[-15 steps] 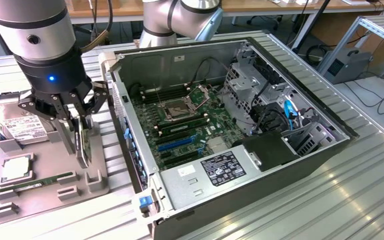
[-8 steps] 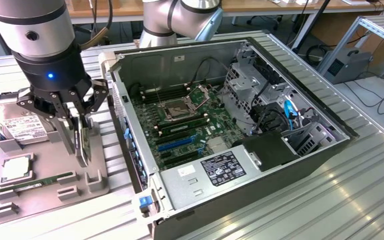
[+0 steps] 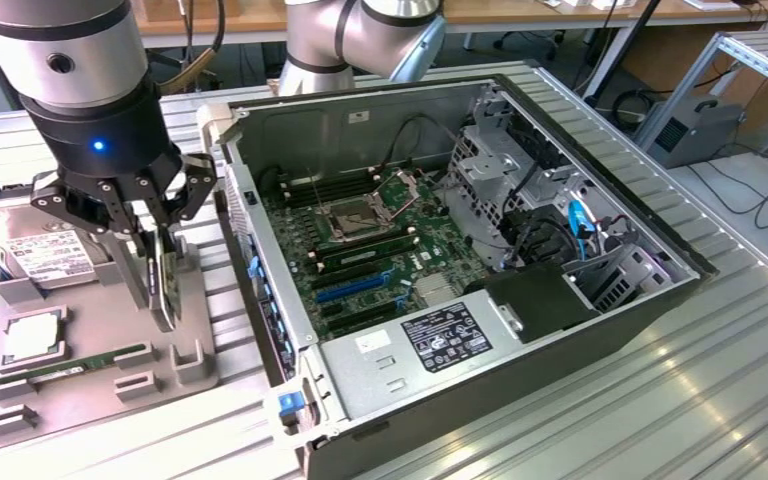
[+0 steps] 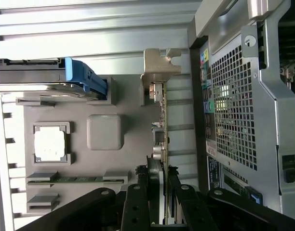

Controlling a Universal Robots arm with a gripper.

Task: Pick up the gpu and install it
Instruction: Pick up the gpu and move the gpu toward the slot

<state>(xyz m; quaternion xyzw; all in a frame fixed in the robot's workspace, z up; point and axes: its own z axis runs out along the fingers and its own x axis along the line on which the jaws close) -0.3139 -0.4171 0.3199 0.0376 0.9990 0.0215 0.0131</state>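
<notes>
Claw: the claw [image 3: 144,228] is pinching the gpu [image 3: 160,280], with a finger pressed to each flat face near the card's upper edge.
Gpu position: it stands upright on edge over the grey holder tray [image 3: 91,385] on the worktop [image 3: 704,380], just beside the open computer case [image 3: 357,120] but outside it.
Done: the card has been reached and gripped.
Height: the lower edge hangs above its slot in the tray. It is already lifted clear.
Left: carrying the card over the case wall and seating it. The blue expansion slots [image 3: 351,290] on the motherboard [image 3: 357,250] are bare.
Untouched: the hard drive [image 3: 37,250], processor [image 3: 31,340] and memory stick [image 3: 71,365] lie in their places in the tray.
Exterior view adds: the case interior and the slots.
Wrist view adds: the gpu [image 4: 157,166] seen edge-on between the fingers [image 4: 138,197], its silver bracket [image 4: 159,62] at the far end, and the case's perforated rear panel [image 4: 234,106] close alongside.
</notes>
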